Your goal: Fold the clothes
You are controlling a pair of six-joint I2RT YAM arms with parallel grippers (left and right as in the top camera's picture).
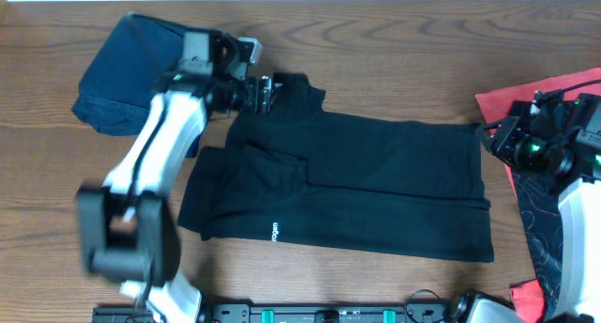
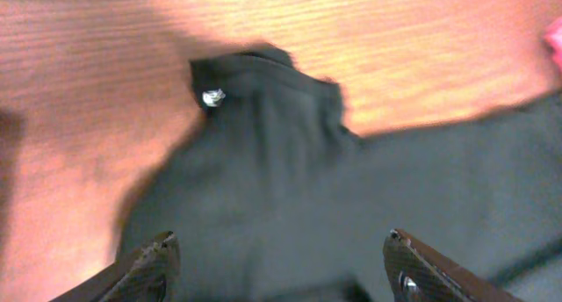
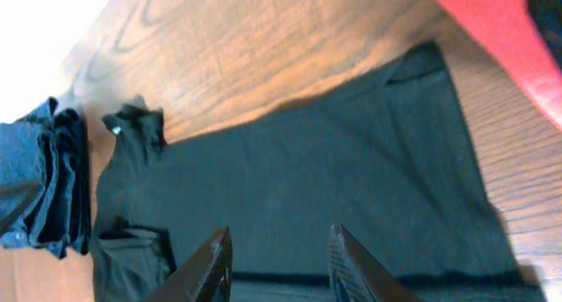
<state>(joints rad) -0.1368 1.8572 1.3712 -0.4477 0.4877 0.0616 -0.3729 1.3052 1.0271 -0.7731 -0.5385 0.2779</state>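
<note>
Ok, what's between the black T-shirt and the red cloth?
Only a bare strip of wooden table separates the black T-shirt from the red cloth; the right wrist view shows it.

Only one bit of writing is showing from where I'm standing. A short white print point(image 1: 273, 231) is sitting on the black shirt point(image 1: 376, 182), near its front edge toward the left side, and it is running front to back across the cloth. The letters are coming through too small to spell out (a single short word, by the look of it). Up at the collar a little white tag point(image 2: 211, 97) is catching the light, but the left wrist view is blurring it. The right wrist view is giving only a pale speck, so nothing on it is reading as letters or numbers.
</note>
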